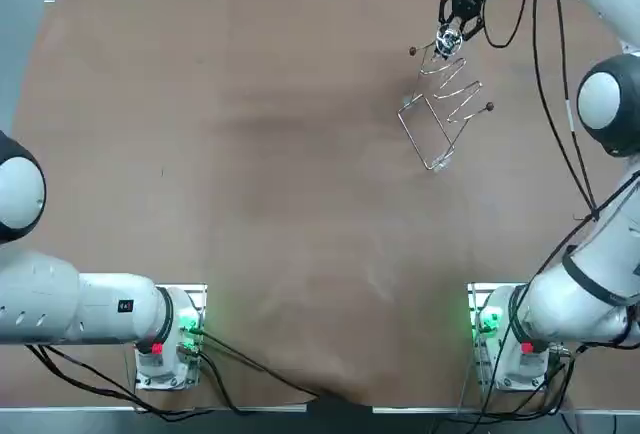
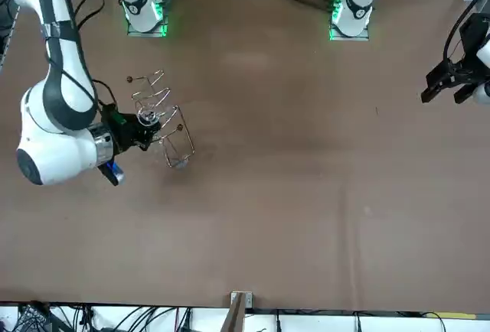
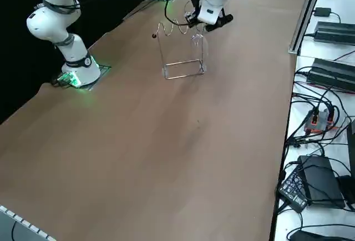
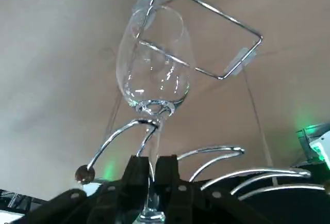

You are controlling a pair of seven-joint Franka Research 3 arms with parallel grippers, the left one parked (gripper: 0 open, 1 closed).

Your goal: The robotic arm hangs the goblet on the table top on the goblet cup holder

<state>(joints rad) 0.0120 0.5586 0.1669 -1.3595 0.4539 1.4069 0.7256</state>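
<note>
Two right jaws pinch the goblet [image 4: 154, 74] stem at the cup holder [image 4: 211, 10], wire prongs [image 4: 216, 152] flanking it.

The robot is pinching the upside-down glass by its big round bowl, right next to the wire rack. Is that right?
Not quite. The right gripper is shut on the goblet at its thin stem, not at its bowl. The right wrist view shows the fingers pinching the stem. The rest is right: the goblet is upside down, right next to the wire rack.
</note>
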